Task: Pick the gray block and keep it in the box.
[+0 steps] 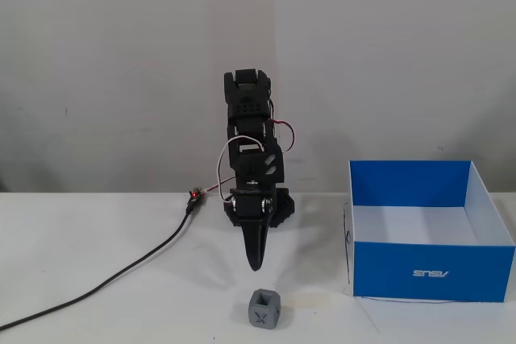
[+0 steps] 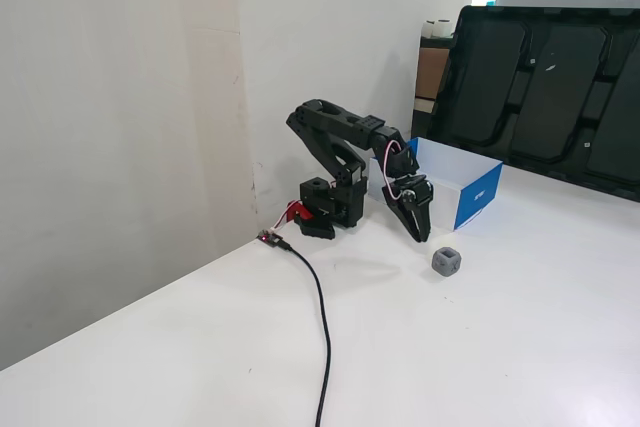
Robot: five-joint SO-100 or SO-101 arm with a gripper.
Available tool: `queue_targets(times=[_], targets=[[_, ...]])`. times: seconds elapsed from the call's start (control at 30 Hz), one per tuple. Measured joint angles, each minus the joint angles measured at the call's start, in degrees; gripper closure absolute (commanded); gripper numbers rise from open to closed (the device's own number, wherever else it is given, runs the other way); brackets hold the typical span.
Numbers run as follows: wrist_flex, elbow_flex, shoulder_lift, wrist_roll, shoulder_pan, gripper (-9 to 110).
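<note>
The gray block (image 1: 263, 309) (image 2: 447, 261) is a small cube with an X on its front face, resting on the white table. My gripper (image 1: 256, 263) (image 2: 423, 236) points down, shut and holding nothing, a little behind and above the block and apart from it. The box (image 1: 430, 234) (image 2: 455, 180), blue outside and white inside, stands lidless to the right of the arm in a fixed view; its inside shows nothing in it.
A black cable (image 1: 121, 275) (image 2: 323, 327) runs from the arm's base across the table to the front left. A dark panel (image 2: 545, 97) leans behind the box. The wall stands close behind the arm.
</note>
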Motion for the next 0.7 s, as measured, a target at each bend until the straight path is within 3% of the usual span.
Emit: queue_targets(times=[0.17, 0.7], targets=[[0.0, 0.0, -0.4, 0.4, 0.1, 92], [0.0, -2.5, -6.9, 2.6, -1.7, 83]])
